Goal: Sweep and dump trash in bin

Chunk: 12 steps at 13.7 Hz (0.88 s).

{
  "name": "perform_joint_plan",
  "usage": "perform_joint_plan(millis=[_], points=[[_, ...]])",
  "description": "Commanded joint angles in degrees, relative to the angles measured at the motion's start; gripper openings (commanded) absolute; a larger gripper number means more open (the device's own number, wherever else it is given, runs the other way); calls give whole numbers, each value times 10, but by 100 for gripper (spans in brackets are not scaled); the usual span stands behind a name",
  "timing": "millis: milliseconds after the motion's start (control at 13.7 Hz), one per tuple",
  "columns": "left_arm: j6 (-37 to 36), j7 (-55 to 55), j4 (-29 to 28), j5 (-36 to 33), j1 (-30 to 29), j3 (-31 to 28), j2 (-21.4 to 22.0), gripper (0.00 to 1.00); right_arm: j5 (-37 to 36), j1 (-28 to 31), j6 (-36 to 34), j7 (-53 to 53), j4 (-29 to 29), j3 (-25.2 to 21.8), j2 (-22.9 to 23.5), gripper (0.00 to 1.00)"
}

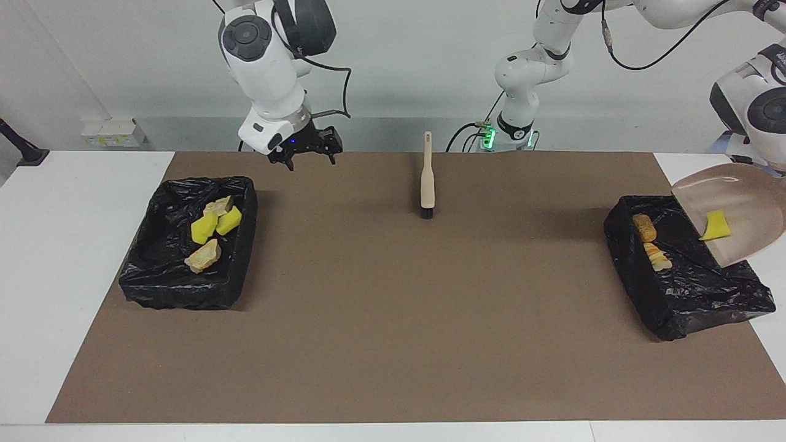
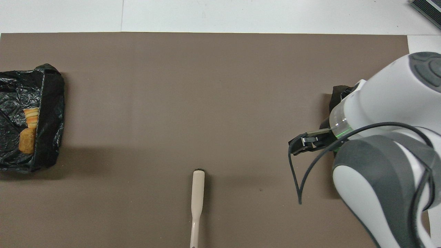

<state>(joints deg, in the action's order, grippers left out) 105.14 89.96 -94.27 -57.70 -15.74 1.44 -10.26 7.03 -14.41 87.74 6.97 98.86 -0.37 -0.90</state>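
Sponge bit (image 1: 716,226): the last piece of trash not yet binned. It sits on the floor of the dustpan (image 1: 749,196), partway up from the lip.

Dustpan: raised and tilted, lip lowest and pointing into the bin (image 1: 694,294) at the L-arm end of the mat (image 1: 393,337). The bit's slide path therefore runs down the pan floor, over the lip and into the bin. Judgement: more tilt or a shake is needed to clear it.

Bin contents: two bread lumps (image 1: 645,227), lying along the wall toward mat centre.

L gripper: hidden past the frame edge. Shut, and judged to be clamped on the dustpan handle, since the pan hangs under that wrist. This arm does the dump.

R gripper (image 1: 307,147): jaws wide apart, holding nothing, raised over the robots' edge of the mat near the second bin (image 1: 159,282), which holds four pieces (image 1: 212,230). Well apart from the pan; still moving away.

Brush (image 1: 427,178): flat on the mat at mid robots' edge, long axis pointing away from the robots, bristle end farther.
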Motion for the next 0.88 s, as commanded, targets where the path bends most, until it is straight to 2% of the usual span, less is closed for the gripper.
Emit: perform_joint_plan(millis=[0, 146, 439, 658, 804], points=[[2, -7, -49, -31, 21, -6, 31, 0, -15, 58, -10, -65, 2, 6, -13, 100], [2, -8, -57, -45, 20, -7, 38, 0, -31, 103, -12, -103, -16, 13, -13, 100], [2, -13, -56, -69, 24, -4, 74, 0, -104, 140, 1, -127, -28, 8, -7, 100], [-3, -15, -44, -44, 62, 0, 87, 0, -111, 176, 22, -128, -52, 6, 6, 100], [-33, -32, -44, 21, 97, 1, 88, 0, -101, 181, 20, -128, -69, -15, 12, 100]])
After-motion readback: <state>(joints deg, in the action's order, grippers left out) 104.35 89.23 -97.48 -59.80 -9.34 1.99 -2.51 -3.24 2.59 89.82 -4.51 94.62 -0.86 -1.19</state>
